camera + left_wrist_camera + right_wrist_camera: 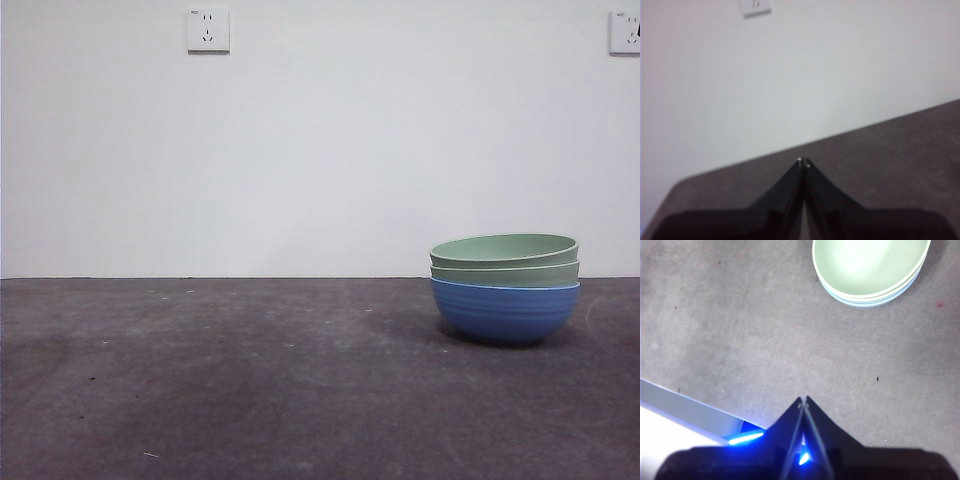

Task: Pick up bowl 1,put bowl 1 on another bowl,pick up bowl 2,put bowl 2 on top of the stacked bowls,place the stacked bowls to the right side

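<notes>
Both grippers, left (803,162) and right (803,400), were clenched on nothing, well apart from the stack (505,288). It sat at four o'clock on the table (220,380), both green bowls nested in the blue bowl (503,312). The task looked done; arms should keep clear.

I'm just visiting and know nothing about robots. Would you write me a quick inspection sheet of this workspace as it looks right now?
Surface: dark grey table, scuffed.
Job's things: blue bowl at the bottom, two pale green bowls nested in it, on the right in the front view.
Clutter: nothing seen.
Grippers: left gripper shut, holding nothing; right gripper shut, apart from the stack.
Cables: nothing seen.
Surroundings: white wall, two wall sockets.
</notes>
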`<action>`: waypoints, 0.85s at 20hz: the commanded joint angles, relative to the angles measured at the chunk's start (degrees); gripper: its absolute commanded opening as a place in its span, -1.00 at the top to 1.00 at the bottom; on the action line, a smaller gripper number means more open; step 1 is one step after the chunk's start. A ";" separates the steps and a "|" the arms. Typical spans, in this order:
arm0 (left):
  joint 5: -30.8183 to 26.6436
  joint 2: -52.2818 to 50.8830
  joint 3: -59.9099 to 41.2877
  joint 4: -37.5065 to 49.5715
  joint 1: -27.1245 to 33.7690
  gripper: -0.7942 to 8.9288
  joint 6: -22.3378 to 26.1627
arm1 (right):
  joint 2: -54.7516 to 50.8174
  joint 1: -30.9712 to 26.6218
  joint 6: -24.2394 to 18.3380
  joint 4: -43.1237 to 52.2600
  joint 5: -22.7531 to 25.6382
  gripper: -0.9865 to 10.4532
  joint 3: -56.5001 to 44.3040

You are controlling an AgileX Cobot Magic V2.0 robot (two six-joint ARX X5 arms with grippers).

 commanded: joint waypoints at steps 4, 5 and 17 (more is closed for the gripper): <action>-2.58 -7.91 -13.18 1.77 0.20 0.84 -3.63 | -0.09 0.02 0.11 0.13 0.15 0.82 -0.28; -2.60 -9.25 -15.15 1.90 0.20 0.84 -3.87 | -0.09 0.02 0.11 0.13 0.15 0.82 -0.28; -3.56 -14.91 -20.94 -9.53 0.13 0.84 -5.88 | -0.09 0.02 0.11 0.13 0.15 0.82 -0.28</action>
